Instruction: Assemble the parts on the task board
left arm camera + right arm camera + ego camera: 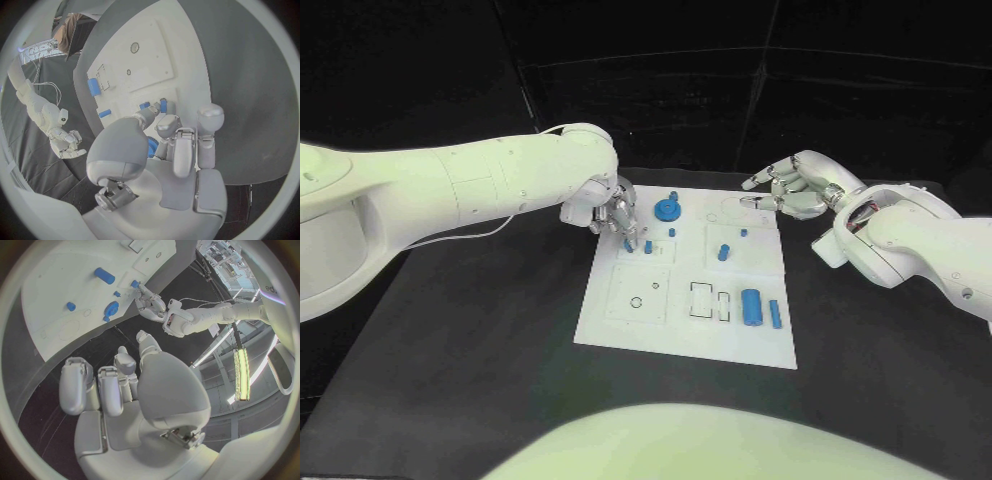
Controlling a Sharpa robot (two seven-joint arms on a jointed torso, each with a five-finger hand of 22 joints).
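The white task board (678,325) lies in the middle of the table. My left hand (604,214) hangs over its far left corner, fingertips down at two small blue pegs (629,245) (648,246). In the left wrist view the thumb and a finger close in on those pegs (145,105) (163,104); whether one is pinched is unclear. A blue round gear (668,209) sits just right of that hand. My right hand (795,187) hovers above the far right corner, fingers apart and holding nothing. In the right wrist view the board (56,280), gear (112,308) and left hand (153,305) lie ahead.
On the board also lie a blue cylinder (753,307) beside a thin blue bar (775,311), a short peg (723,252) and two tiny blue pieces (672,232) (743,233). Outlined sockets (646,300) mark the near half. Black table (473,330) surrounds the board.
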